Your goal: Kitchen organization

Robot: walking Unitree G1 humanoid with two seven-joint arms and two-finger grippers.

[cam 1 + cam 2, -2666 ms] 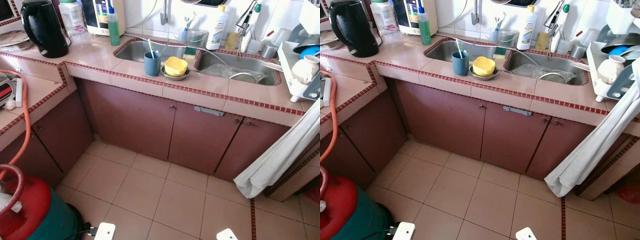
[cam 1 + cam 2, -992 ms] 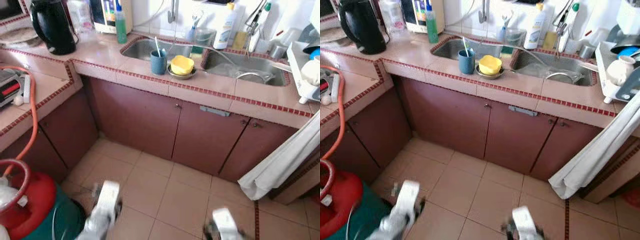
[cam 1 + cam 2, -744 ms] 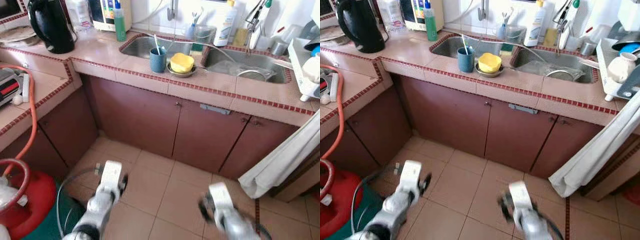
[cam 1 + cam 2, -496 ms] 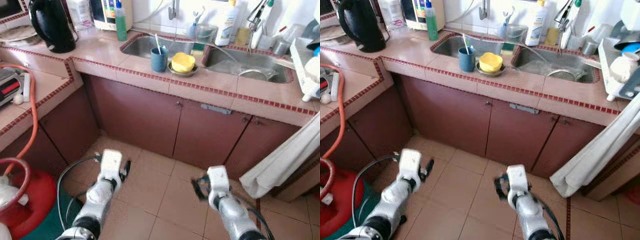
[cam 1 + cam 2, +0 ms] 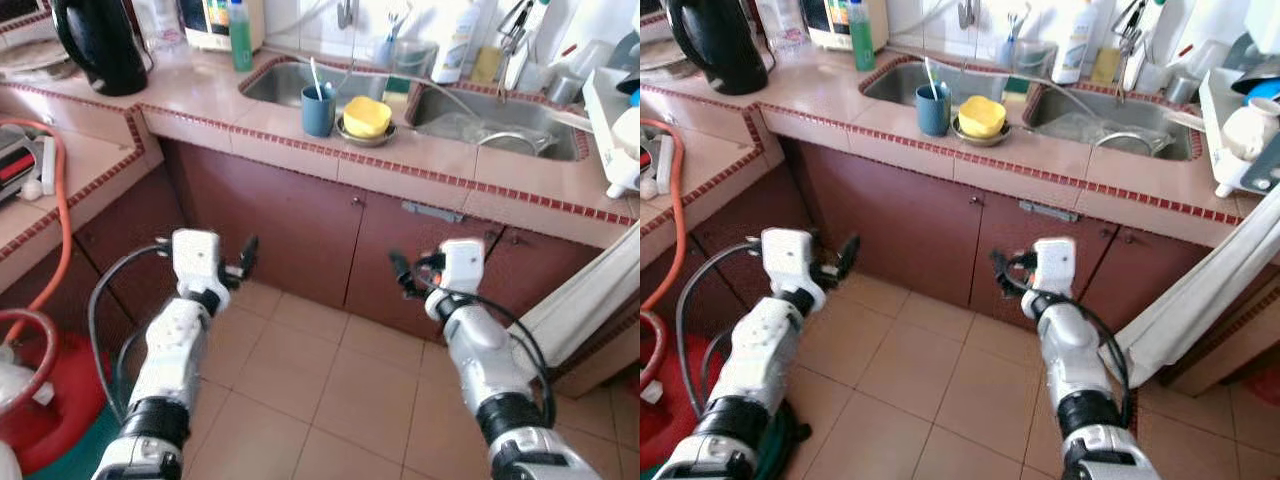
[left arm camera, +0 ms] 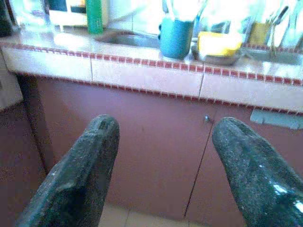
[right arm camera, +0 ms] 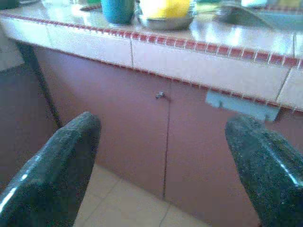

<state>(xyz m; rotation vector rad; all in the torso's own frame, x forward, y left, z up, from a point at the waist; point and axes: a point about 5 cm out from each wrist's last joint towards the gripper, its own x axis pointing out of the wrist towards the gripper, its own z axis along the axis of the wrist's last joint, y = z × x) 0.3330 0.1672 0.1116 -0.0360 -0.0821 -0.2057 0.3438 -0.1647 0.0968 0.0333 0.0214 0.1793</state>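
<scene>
A blue cup [image 5: 318, 108] holding a toothbrush stands on the tiled counter [image 5: 260, 125] in front of the sink, beside a metal bowl with a yellow piece [image 5: 366, 118] in it. Both my arms are raised in front of the brown cabinet doors [image 5: 300, 235] below that counter. My left gripper [image 5: 246, 256] is open and empty, level with the left door. My right gripper [image 5: 401, 272] is open too, near the grey handle [image 5: 432, 211]. Between the left wrist view's fingers [image 6: 80, 165] I see the cup [image 6: 176, 37]. The right wrist view looks at a small door knob [image 7: 161, 95].
A black kettle [image 5: 98, 45] and a green bottle [image 5: 239, 22] stand at the back left. A red gas cylinder [image 5: 40, 400] with an orange hose [image 5: 58, 220] is at my left. A white cloth [image 5: 590, 300] hangs at right, under a dish rack [image 5: 615, 130].
Both arms have risen from near the floor to cabinet-door height, pointing at the doors. The camera has shifted a little closer to the counter.
</scene>
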